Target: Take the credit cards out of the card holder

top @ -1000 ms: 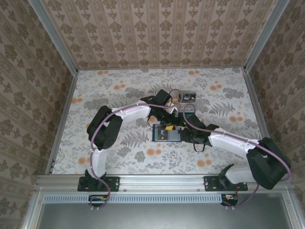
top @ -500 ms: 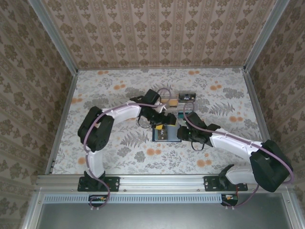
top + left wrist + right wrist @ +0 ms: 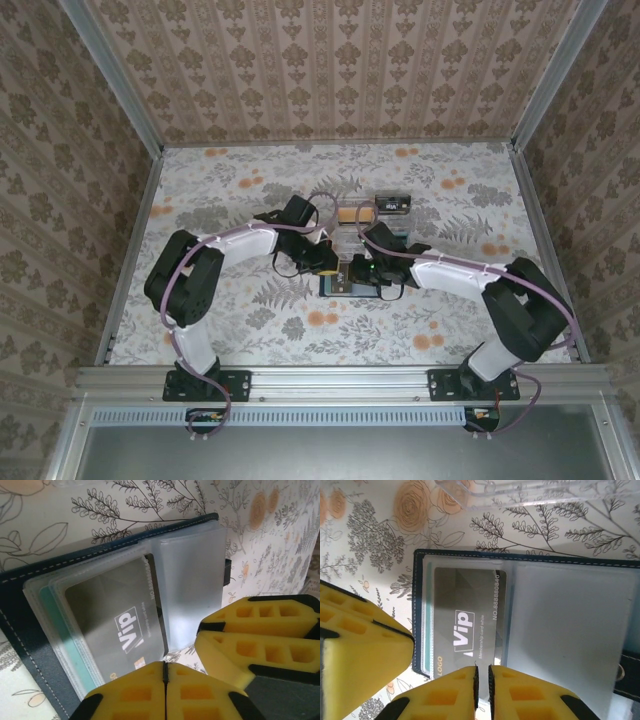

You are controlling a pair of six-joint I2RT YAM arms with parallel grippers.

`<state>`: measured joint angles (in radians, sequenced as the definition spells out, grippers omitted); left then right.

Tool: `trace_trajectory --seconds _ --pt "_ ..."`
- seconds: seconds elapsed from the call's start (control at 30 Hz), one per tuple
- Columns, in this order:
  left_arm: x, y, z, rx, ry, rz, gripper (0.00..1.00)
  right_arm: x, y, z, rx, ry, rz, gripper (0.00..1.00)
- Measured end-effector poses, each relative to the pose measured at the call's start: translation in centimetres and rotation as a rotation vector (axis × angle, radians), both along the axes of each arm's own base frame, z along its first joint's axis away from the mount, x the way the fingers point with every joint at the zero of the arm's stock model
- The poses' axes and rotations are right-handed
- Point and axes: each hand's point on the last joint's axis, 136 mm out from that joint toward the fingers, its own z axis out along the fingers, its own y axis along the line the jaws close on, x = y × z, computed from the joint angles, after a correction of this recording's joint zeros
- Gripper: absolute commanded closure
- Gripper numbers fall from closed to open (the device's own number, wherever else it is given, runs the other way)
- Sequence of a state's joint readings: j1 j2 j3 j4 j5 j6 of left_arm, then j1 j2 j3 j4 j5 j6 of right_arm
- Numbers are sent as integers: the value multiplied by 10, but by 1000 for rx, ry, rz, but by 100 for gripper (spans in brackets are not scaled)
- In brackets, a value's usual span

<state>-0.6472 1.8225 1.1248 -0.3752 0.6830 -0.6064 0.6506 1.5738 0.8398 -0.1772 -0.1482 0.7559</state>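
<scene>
The card holder (image 3: 345, 285) lies open mid-table, dark blue with clear sleeves (image 3: 560, 630). A grey "Vip" credit card (image 3: 465, 620) sits in a sleeve, with a teal credit card's edge (image 3: 424, 635) under it. My left gripper (image 3: 165, 669) is shut, its yellow fingers pressed together at the Vip card's (image 3: 117, 615) near edge. My right gripper (image 3: 482, 674) hovers over the same card's lower edge with only a slit between its pads; I cannot tell whether it pinches anything. In the top view both grippers, left (image 3: 335, 262) and right (image 3: 366, 270), meet over the holder.
A clear plastic case (image 3: 352, 214) and a small dark object (image 3: 391, 205) lie just behind the holder. The case's edge (image 3: 530, 492) shows at the top of the right wrist view. Patterned walls enclose the floral table (image 3: 240, 190).
Both grippers moved left, the right one sliding onto the holder. The left gripper went from wide open to shut, and the right jaws narrowed to a slit.
</scene>
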Motion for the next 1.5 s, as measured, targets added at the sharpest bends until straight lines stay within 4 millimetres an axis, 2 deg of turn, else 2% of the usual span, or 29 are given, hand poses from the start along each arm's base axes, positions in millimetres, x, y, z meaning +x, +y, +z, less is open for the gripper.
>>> trace_trajectory --seconds 0.17,0.33,0.63,0.87,1.0,1.23,1.5 --pt "2 1 -6 18 -3 7 97 -1 3 -12 12 42 -12 83" --pt "-1 9 -22 64 11 18 97 -2 1 -23 15 86 -30 84" --pt "-1 15 -37 109 22 28 97 5 1 -27 46 104 -56 83" --pt "-2 15 -38 110 25 27 98 7 5 -30 86 130 -66 84" --pt "-2 15 -38 112 25 28 99 8 4 -31 109 142 -76 100" --pt "-1 15 -39 113 23 28 100 8 -1 -31 127 142 -92 100" --pt "-1 15 -39 112 15 18 100 10 -20 -27 128 134 -135 100"
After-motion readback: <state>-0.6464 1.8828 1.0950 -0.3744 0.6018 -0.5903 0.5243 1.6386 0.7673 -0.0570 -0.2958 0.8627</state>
